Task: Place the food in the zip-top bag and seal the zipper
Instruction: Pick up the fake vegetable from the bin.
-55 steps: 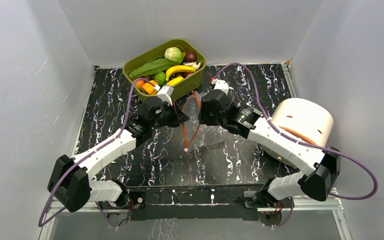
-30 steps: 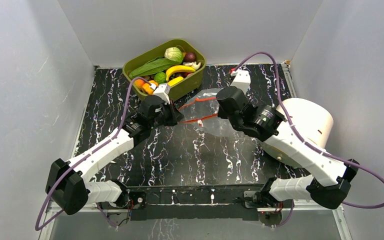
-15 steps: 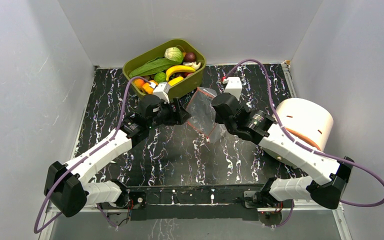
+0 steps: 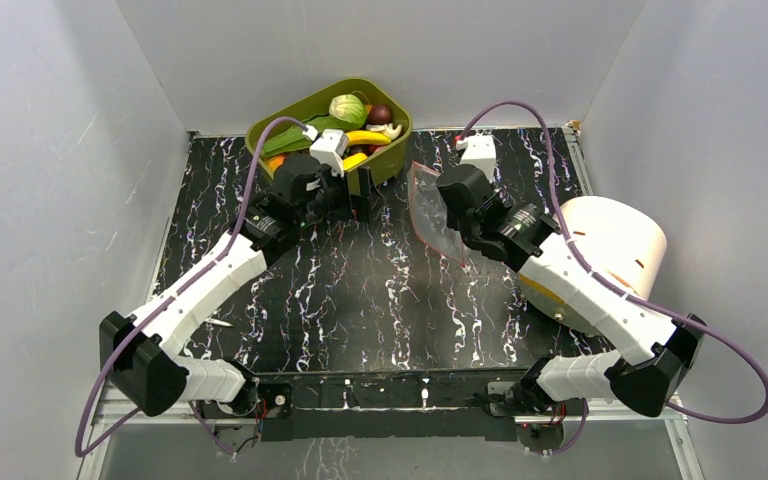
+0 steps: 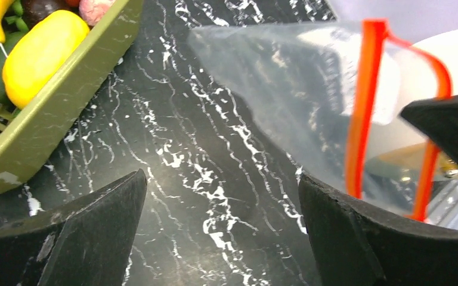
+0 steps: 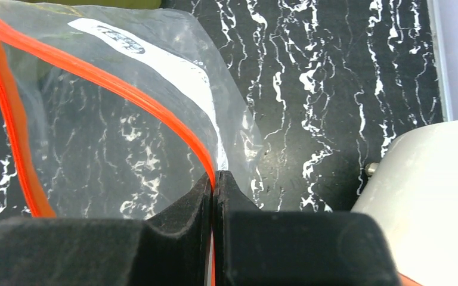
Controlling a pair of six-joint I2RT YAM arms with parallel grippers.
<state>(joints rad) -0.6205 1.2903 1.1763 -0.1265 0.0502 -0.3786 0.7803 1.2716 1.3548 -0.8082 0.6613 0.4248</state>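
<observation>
Step in hand, by judgement: presenting and opening the bag, with no food loaded yet. Right gripper (image 6: 214,179): fingers pressed together on the thin red-orange zipper strip (image 6: 113,83) midway along one side of the mouth of the clear, crinkly plastic zip-top bag (image 4: 428,208), holding it up tilted over the black white-veined tabletop (image 4: 360,300), between the two arms and just right of the olive-green plastic tub (image 4: 392,158). Left gripper (image 5: 220,185): spread wide, gripping nothing, poised beside the tub's near wall. Small toy fruits and vegetables (image 4: 348,118) all lying in the tub (leaf, banana and cabbage among them).

Next, probably: reach into the tub, close on one piece, carry it to the bag. Calls for a gaping mouth, hard to keep with a single pinched lip.

From above: both arms, tub, bag seen at a slant, a white cylindrical container (image 4: 605,240) at right. From both wrists: the two orange lips parted. From the right wrist alone: the exact pinch on the strip.
</observation>
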